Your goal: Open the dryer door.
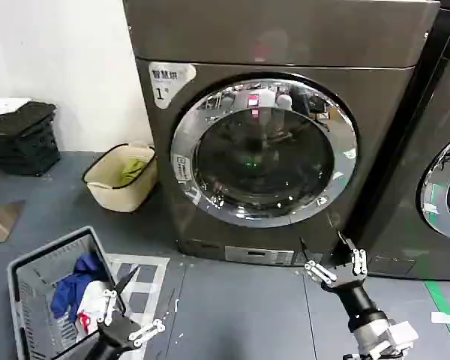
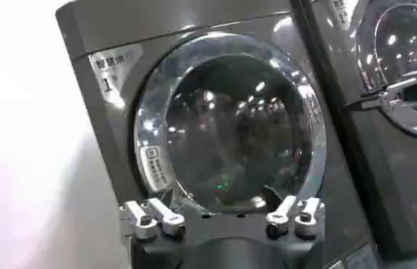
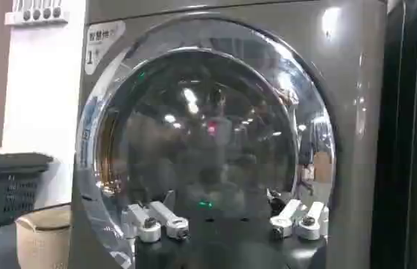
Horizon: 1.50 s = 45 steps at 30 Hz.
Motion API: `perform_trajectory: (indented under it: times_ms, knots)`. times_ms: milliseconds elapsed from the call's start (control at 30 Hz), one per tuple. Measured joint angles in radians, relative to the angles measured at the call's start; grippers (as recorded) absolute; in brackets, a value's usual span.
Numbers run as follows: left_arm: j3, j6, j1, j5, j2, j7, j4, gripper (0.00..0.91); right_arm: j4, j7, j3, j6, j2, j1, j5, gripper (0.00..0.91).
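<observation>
The dryer door point(image 1: 264, 150) is a round chrome ring around dark glass, lying flush in the front of the grey-brown machine with the white "1" label point(image 1: 163, 82). My right gripper point(image 1: 322, 246) hangs open low before the machine, just under the door's lower right rim and apart from it. In the right wrist view the dryer door point(image 3: 201, 139) stands beyond the open right gripper point(image 3: 219, 194). My left gripper point(image 1: 140, 304) is open at the lower left, beside a laundry basket. Its wrist view faces the dryer door point(image 2: 230, 131) from farther off, with the left gripper point(image 2: 223, 191) empty.
A grey basket point(image 1: 30, 266) of clothes sits on the floor near the left arm. A beige tub point(image 1: 124, 184) stands left of the machine, a dark basket point(image 1: 22, 139) by the wall. A neighbouring machine point(image 1: 435, 187) with its own chrome door stands on the right.
</observation>
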<state>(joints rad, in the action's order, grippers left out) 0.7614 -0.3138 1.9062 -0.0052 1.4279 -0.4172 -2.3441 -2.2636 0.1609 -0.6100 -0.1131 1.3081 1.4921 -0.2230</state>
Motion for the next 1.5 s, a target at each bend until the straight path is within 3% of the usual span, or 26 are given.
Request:
perform_trajectory:
  times_ms: [767,1100,1500]
  knots:
    - [0.028,-0.02,0.044,0.016,0.005,-0.002,-0.046,0.907,0.343,0.092,0.273,0.056,-0.186,-0.471,-0.158,0.907]
    - [0.027,-0.02,0.049,0.016,0.01,-0.006,-0.055,0.907,0.503,0.148,0.389,0.061,-0.185,-0.666,-0.204,0.907]
    - [0.028,-0.016,0.049,0.016,0.015,-0.018,-0.055,0.907,0.616,0.205,0.5,0.077,-0.163,-0.808,-0.228,0.907]
